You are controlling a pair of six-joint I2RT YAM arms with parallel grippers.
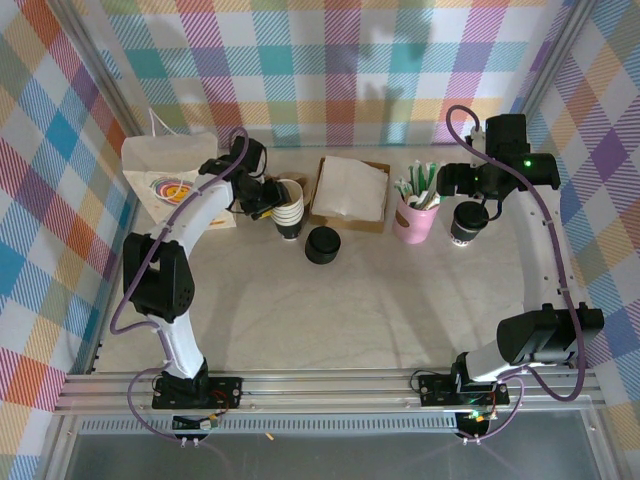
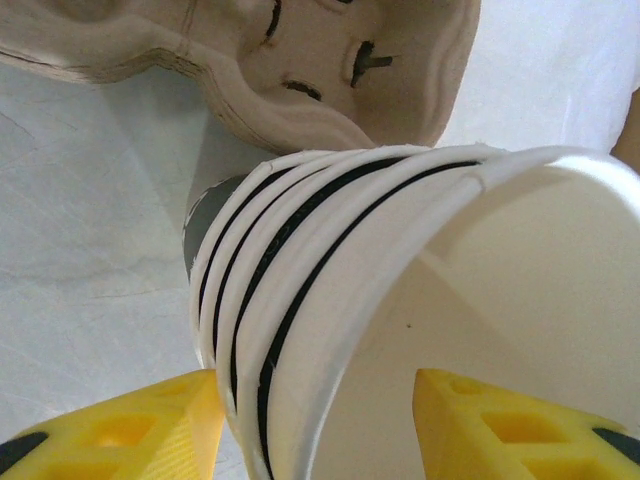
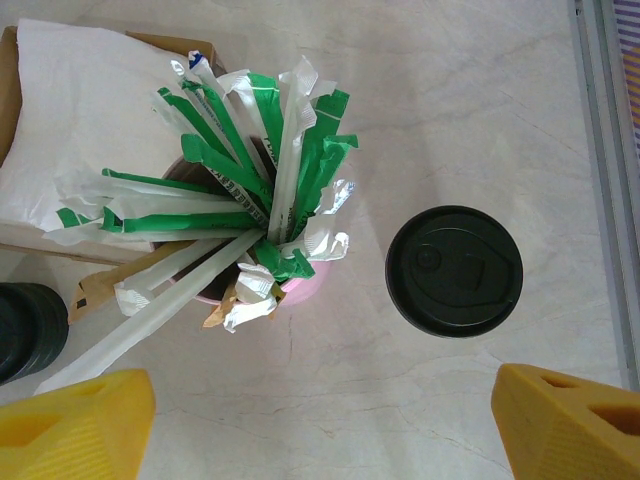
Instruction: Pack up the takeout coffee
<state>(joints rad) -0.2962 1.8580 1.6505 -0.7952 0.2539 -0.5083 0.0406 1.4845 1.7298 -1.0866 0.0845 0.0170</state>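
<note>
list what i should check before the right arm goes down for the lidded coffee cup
1. Right tool open: ok, jaws wide apart, nothing between them.
2. Takeout coffee upright, lid on: ok.
3. Coffee centred in the tool: not ok, it sits off to one side.
4. Gap to the pink cup of sticks: ok, bare table between them.
5. White paper bag mouth open: cannot tell.
6. Left tool free: cannot tell, it straddles the rim of the cup stack.
</note>
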